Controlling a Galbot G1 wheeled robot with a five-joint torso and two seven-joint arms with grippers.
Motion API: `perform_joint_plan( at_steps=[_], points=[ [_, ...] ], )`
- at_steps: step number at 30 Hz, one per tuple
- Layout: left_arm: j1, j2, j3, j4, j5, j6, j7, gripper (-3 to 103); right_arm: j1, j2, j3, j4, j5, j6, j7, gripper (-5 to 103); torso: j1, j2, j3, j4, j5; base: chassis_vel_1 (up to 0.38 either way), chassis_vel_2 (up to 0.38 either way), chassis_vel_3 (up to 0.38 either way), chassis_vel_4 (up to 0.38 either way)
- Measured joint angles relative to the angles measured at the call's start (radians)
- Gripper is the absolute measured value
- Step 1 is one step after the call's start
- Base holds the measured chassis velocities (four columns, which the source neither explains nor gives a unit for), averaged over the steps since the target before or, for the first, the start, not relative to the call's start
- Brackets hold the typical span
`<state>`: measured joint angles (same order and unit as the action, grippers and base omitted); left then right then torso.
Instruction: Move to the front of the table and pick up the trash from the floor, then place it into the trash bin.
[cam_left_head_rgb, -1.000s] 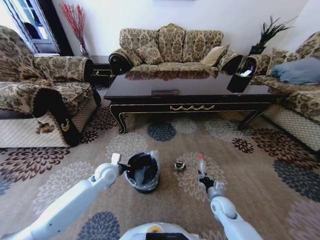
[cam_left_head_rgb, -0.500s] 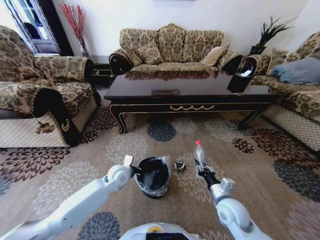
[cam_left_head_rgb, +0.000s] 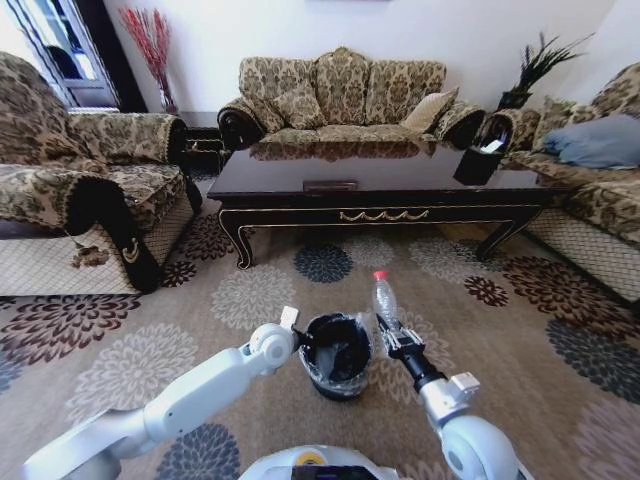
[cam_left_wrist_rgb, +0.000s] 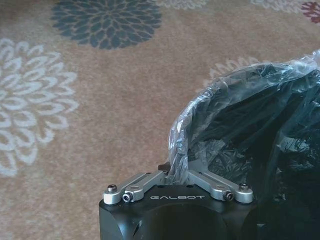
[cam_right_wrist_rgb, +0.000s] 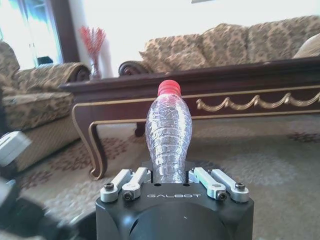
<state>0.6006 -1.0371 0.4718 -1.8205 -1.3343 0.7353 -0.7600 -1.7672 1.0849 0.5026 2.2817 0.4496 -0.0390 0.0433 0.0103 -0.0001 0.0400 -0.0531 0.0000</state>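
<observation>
Bottle (cam_left_head_rgb: 384, 298) in right gripper (cam_left_head_rgb: 390, 337)

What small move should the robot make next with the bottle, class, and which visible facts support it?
Probably shift the right gripper a little toward the bin's opening, then let go. It is shut on the bottle, red cap up, which sits beside the bin rather than above it. The left gripper grips the bin's lined rim, holding it close.
</observation>
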Motion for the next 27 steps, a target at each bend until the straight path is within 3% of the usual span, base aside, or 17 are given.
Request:
perform_joint_plan(
  at_steps=[13, 18, 20, 24, 26, 27],
  points=[
    [0.007, -0.039, 0.02, -0.003, -0.032, 0.0, -0.03, 0, -0.036, 0.025, -0.039, -0.035, -0.085, 0.041, -0.075, 25, 0.0, 0.0, 0.0, -0.0001, 0.0001, 0.0, 0.0, 0.0, 0.0],
    [0.004, -0.04, 0.022, -0.004, -0.032, 0.0, -0.031, 0, -0.034, 0.03, -0.041, -0.05, -0.113, 0.049, -0.102, 47, 0.0, 0.0, 0.0, -0.0002, 0.0, 0.0, 0.0, 0.0, 0.0],
    [0.004, -0.041, 0.022, -0.004, -0.032, 0.0, -0.031, 0, -0.03, 0.03, -0.041, -0.054, -0.115, 0.049, -0.102, 47, 0.0, 0.0, 0.0, -0.0002, 0.0001, 0.0, 0.0, 0.0, 0.0],
    [0.007, -0.039, 0.021, -0.004, -0.031, 0.0, -0.032, 0, -0.022, 0.029, -0.04, -0.059, -0.109, 0.049, -0.102, 68, 0.0, 0.0, 0.0, -0.0002, 0.0, 0.0, 0.0, 0.0, 0.0],
    [0.008, -0.037, 0.02, -0.004, -0.03, 0.0, -0.031, 0, -0.022, 0.031, -0.04, -0.059, -0.107, 0.048, -0.101, 68, 0.0, 0.0, 0.0, -0.0002, 0.0, 0.0, 0.0, 0.0, 0.0],
    [0.01, -0.036, 0.019, -0.004, -0.028, 0.0, -0.032, 0, -0.022, 0.034, -0.04, -0.059, -0.106, 0.047, -0.1, 73, 0.0, 0.0, 0.0, -0.0001, 0.0, 0.0, 0.0, 0.0, 0.0]
  ],
)
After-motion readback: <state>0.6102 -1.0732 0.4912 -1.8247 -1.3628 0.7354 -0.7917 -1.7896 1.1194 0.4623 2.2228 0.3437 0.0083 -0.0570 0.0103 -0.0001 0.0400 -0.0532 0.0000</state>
